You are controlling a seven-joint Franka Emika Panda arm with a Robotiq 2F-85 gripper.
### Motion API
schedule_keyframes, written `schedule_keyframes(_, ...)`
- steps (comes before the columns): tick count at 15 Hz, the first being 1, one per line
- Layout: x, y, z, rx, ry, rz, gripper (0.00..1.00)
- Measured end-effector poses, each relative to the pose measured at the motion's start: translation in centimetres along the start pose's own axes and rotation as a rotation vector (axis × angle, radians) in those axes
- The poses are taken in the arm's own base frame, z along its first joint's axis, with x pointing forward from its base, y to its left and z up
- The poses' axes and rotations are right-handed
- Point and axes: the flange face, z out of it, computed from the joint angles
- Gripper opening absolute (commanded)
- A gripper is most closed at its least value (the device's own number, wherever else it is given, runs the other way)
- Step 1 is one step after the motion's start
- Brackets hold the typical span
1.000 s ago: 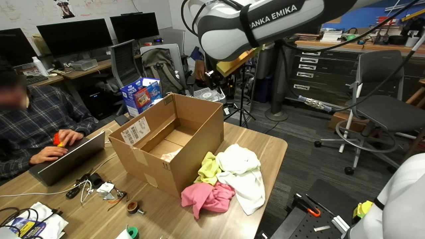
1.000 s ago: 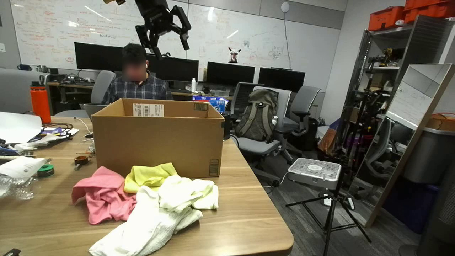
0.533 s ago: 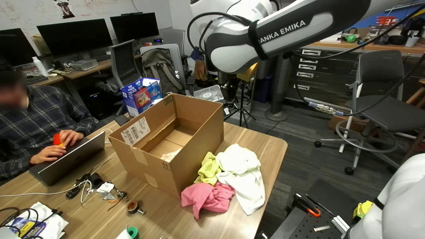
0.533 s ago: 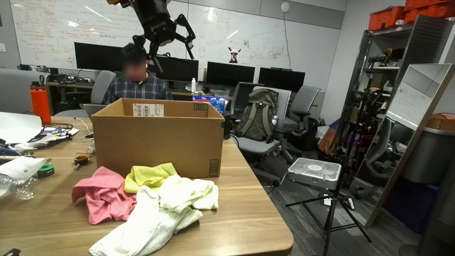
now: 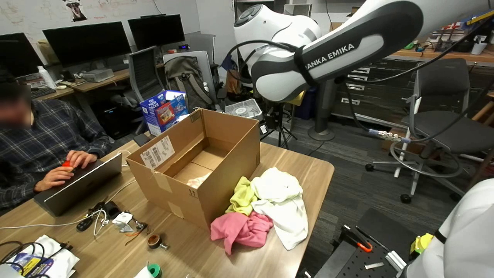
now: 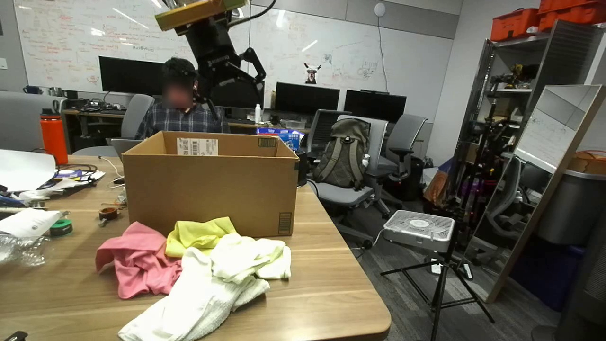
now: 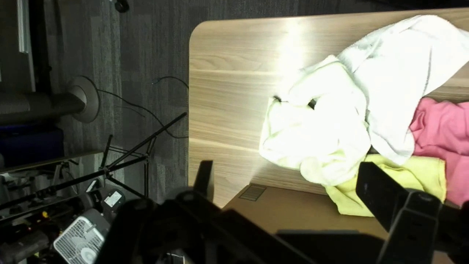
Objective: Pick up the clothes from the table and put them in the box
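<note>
Claw [image 7: 284, 174]: jaws apart, nothing held, higher than box [image 6: 213, 194]. Apparent step: pick-up. Next, likely: descend, pinch clothes [image 6: 196, 274] beside box, lift.

My arm [image 5: 335, 54] reads "ANKA EMIKA"; the blue packet [image 5: 164, 112] on the far side, "TRY THESE". Two arrows [image 5: 193, 192] mark the box [image 5: 231, 170]; its white label [image 5: 157, 152] is too small to read.
</note>
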Motion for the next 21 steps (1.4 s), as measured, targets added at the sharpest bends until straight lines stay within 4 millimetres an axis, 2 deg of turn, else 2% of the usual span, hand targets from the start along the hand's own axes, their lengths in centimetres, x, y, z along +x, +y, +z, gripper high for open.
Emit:
schedule_keyframes(9,0.0,-0.1,5.7,0.111,0.028,-0.035,1.0)
schedule_keyframes(21,3.1,-3.1,13.8,0.171,0.169,-0.04,1.0)
